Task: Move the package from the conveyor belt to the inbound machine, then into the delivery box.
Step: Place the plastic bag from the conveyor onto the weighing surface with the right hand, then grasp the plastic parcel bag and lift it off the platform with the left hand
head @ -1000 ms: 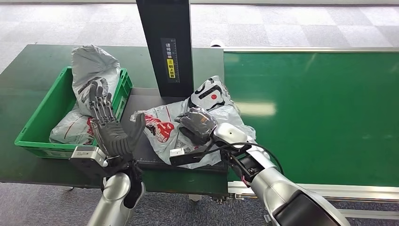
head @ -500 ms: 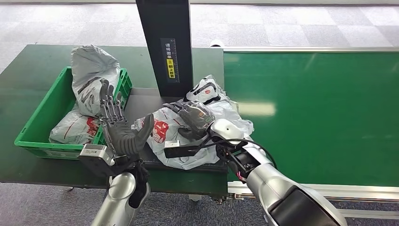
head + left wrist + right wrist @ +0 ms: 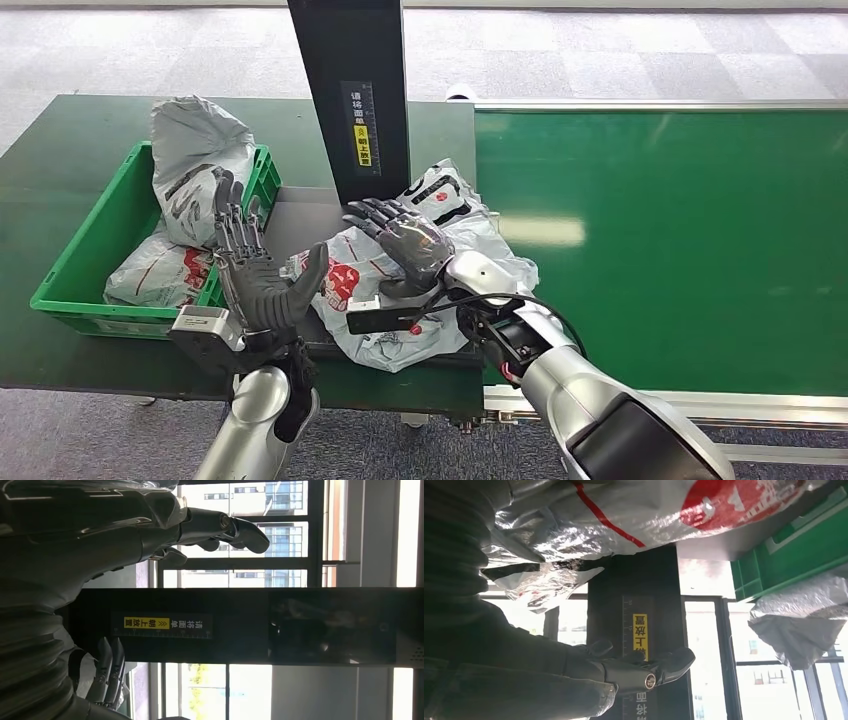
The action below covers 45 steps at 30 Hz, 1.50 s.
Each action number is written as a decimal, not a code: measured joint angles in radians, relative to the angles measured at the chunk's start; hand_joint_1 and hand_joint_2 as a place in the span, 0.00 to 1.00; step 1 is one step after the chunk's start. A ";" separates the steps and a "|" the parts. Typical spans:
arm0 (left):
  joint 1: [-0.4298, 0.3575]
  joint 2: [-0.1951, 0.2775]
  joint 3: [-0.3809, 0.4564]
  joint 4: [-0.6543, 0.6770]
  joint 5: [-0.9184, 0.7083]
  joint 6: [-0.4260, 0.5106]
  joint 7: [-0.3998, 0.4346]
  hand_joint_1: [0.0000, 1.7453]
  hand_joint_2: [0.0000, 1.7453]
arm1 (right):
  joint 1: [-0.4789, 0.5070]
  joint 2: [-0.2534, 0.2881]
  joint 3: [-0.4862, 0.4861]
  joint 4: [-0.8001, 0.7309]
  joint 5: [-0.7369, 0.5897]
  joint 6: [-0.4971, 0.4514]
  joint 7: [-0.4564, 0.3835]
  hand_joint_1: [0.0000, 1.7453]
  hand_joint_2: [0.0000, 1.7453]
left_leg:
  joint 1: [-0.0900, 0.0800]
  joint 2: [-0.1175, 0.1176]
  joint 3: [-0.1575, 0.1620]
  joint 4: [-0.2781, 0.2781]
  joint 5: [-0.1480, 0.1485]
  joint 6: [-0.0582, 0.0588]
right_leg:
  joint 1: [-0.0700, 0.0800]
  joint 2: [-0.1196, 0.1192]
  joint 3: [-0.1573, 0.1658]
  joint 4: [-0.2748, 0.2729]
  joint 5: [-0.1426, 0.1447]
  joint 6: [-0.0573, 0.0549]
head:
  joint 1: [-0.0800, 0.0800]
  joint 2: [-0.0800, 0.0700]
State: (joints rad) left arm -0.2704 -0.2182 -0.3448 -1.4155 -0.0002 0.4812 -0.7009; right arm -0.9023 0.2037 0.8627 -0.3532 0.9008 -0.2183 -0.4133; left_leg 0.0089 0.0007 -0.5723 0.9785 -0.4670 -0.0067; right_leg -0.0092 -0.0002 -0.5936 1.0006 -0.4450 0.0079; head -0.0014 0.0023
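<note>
Package (image 3: 385, 290) lying crumpled on the dark platform (image 3: 300, 215) at the foot of the black post (image 3: 352, 90), between green bin (image 3: 85, 260) and green belt (image 3: 660, 240). Right hand (image 3: 405, 245) raised just above it, fingers spread, gripping nothing. Left hand (image 3: 250, 265) upright beside the bag's near edge, fingers apart, holding nothing.

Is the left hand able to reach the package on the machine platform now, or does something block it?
Probably yes. The left hand is raised and open beside the package on the dark platform, with nothing between them. The right hand is just above the package's far part.
</note>
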 joint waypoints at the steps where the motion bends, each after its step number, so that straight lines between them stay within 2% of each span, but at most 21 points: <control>1: 0.000 0.000 0.000 0.000 -0.001 -0.003 0.000 0.00 1.00 | 0.000 0.000 -0.009 0.000 -0.021 0.005 -0.018 0.00 1.00 | 0.000 0.000 0.000 0.000 0.000 0.000 | 0.000 0.000 0.000 0.000 0.000 0.000 | 0.000 0.000; 10: 0.002 0.002 0.003 0.001 0.003 -0.039 0.000 0.00 1.00 | 0.044 0.002 -0.163 -0.041 -0.273 0.003 -0.225 0.00 1.00 | 0.000 0.000 0.000 0.000 0.000 0.000 | 0.000 0.000 0.000 0.000 0.000 0.000 | 0.000 0.000; 12: 0.004 0.003 0.006 0.009 0.016 -0.093 0.000 0.00 1.00 | 0.071 -0.002 -0.216 -0.082 -0.389 0.086 -0.257 0.00 1.00 | 0.000 0.000 0.000 0.000 0.000 0.000 | 0.000 0.000 0.000 0.000 0.000 0.000 | 0.000 0.000; 15: 0.008 0.003 0.014 0.034 0.032 -0.172 0.000 0.00 1.00 | 0.133 -0.021 -0.308 -0.176 -0.607 0.290 -0.279 0.00 1.00 | 0.000 0.000 0.000 0.000 0.000 0.000 | 0.000 0.000 0.000 0.000 0.000 0.000 | 0.000 0.000; 18: 0.012 0.003 0.022 0.052 0.039 -0.203 0.000 0.00 1.00 | 0.185 -0.044 -0.383 -0.252 -0.699 0.374 -0.285 0.00 1.00 | 0.000 0.000 0.000 0.000 0.000 0.000 | 0.000 0.000 0.000 0.000 0.000 0.000 | 0.000 0.000; 24: 0.023 0.007 0.054 0.082 0.042 -0.263 0.000 0.00 1.00 | 0.255 -0.087 -0.471 -0.389 -0.859 0.511 -0.287 0.00 1.00 | 0.000 0.000 0.000 0.000 0.000 0.000 | 0.000 0.000 0.000 0.000 0.000 0.000 | 0.000 0.000; 27: 0.029 0.016 0.073 0.099 0.070 -0.336 0.000 0.00 1.00 | 0.294 -0.109 -0.507 -0.479 -0.853 0.456 -0.259 0.00 1.00 | 0.000 0.000 0.000 0.000 0.000 0.000 | 0.000 0.000 0.000 0.000 0.000 0.000 | 0.000 0.000; 29: 0.036 0.027 0.083 0.116 0.086 -0.405 0.001 0.00 1.00 | 0.335 -0.124 -0.529 -0.552 -0.852 0.411 -0.202 0.00 1.00 | 0.000 0.000 0.000 0.000 0.000 0.000 | 0.000 0.000 0.000 0.000 0.000 0.000 | 0.000 0.000; 31: 0.050 0.036 0.090 0.122 0.067 -0.432 0.002 0.00 1.00 | 0.392 -0.143 -0.558 -0.624 -0.881 0.403 -0.139 0.00 1.00 | 0.000 0.000 0.000 0.000 0.000 0.000 | 0.000 0.000 0.000 0.000 -0.001 0.000 | 0.000 0.000; 34: 0.074 0.043 0.105 0.123 0.002 -0.368 0.014 0.00 1.00 | 0.503 -0.188 -0.614 -0.723 -0.938 0.422 -0.078 0.00 1.00 | 0.000 -0.002 -0.001 0.000 -0.001 0.000 | 0.000 -0.002 0.000 -0.001 -0.001 0.000 | 0.000 0.000; 37: 0.084 0.047 0.114 0.130 -0.125 -0.256 0.088 0.00 1.00 | 0.613 -0.224 -0.692 -0.806 -1.006 0.462 -0.056 0.00 1.00 | -0.001 -0.003 -0.002 0.000 -0.002 0.000 | -0.001 -0.002 0.000 -0.001 -0.001 0.001 | 0.000 0.000; 39: 0.084 0.050 0.109 0.147 -0.238 -0.211 0.149 0.00 1.00 | 0.676 -0.231 -0.738 -0.851 -1.014 0.472 -0.052 0.00 1.00 | -0.001 -0.002 -0.002 0.000 -0.002 0.001 | -0.001 -0.002 0.000 -0.001 -0.001 0.001 | 0.000 0.000; 43: 0.080 0.050 0.095 0.180 -0.362 -0.173 0.202 0.00 1.00 | 0.746 -0.232 -0.786 -0.906 -1.005 0.476 -0.046 0.00 1.00 | 0.000 0.001 -0.001 0.000 -0.002 0.001 | 0.000 0.001 -0.001 -0.001 -0.001 0.000 | 0.000 0.000; 45: 0.068 0.053 0.078 0.205 -0.499 -0.168 0.281 0.00 1.00 | 0.761 -0.229 -0.798 -0.918 -1.004 0.477 -0.034 0.00 1.00 | 0.000 0.000 0.000 0.000 -0.002 0.001 | 0.000 0.000 0.000 -0.001 -0.001 0.000 | 0.000 0.000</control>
State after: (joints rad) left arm -0.2022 -0.1655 -0.2663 -1.2104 -0.4993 0.3128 -0.4195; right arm -0.1413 -0.0248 0.0643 -1.2713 -0.1036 0.2585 -0.4471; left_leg 0.0087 0.0010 -0.5724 0.9782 -0.4691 -0.0062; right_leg -0.0095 -0.0001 -0.5938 0.9994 -0.4459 0.0082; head -0.0016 0.0023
